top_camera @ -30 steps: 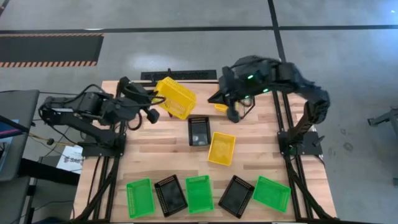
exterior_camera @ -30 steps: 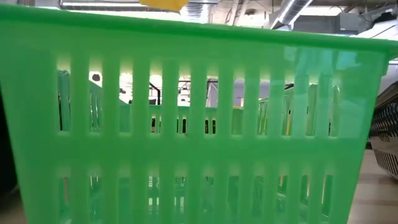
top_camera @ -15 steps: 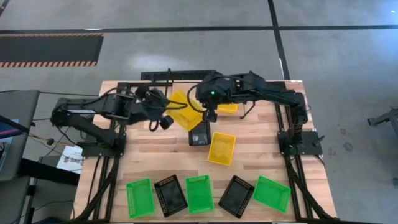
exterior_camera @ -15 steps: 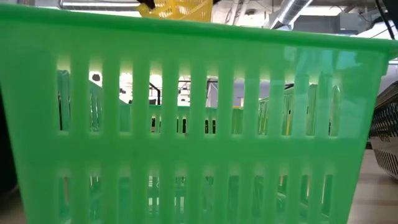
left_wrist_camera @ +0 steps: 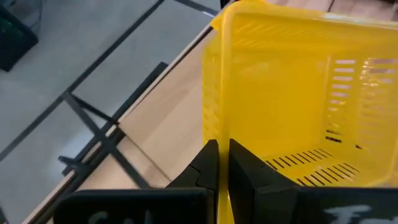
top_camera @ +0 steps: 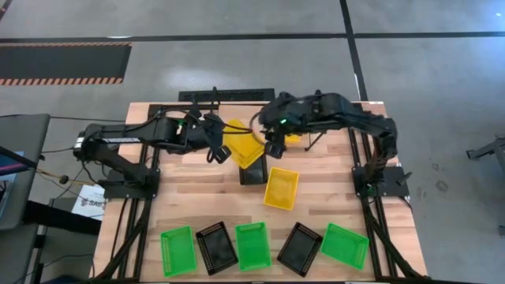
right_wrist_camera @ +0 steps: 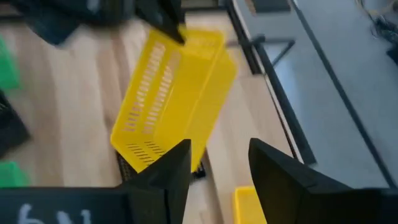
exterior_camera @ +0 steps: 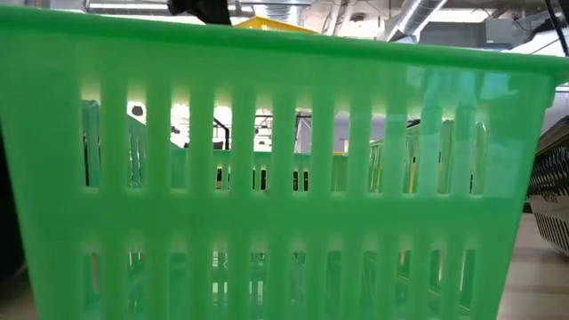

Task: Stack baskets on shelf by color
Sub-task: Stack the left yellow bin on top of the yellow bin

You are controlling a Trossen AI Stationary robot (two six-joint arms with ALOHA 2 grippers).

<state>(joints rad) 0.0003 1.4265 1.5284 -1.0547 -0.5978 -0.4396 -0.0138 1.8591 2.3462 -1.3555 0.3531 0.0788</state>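
My left gripper (top_camera: pixel 218 148) is shut on a yellow basket (top_camera: pixel 245 145), which hangs tilted over the table's middle, partly above a black basket (top_camera: pixel 252 175). My right gripper (right_wrist_camera: pixel 217 167) stands open just to the right of the held basket (right_wrist_camera: pixel 171 102), touching nothing. A second yellow basket (top_camera: pixel 282 188) lies flat on the table beside the black one. The shelf (top_camera: pixel 229 96) stands at the far edge. In the low view only a yellow sliver (exterior_camera: pixel 267 22) shows over a green wall. My left gripper pinches one wall of the yellow basket at its rim (left_wrist_camera: pixel 222 134), one finger inside (left_wrist_camera: pixel 249 171) and one outside. The fingers come slanting down from the table's left. The basket is tilted, its open side toward the left arm, its lower end above the black basket.
Along the near edge lie green baskets (top_camera: pixel 177 251) (top_camera: pixel 252 244) (top_camera: pixel 344 244) with black ones (top_camera: pixel 216 247) (top_camera: pixel 299 248) between them. A small yellow piece (top_camera: pixel 290 139) shows behind the right arm. One green basket (exterior_camera: pixel 284 178) fills the low view.
My left gripper has carried the yellow basket toward the table's right and downward, tipping it further. My right gripper has moved mainly downward, ending close beside the basket.
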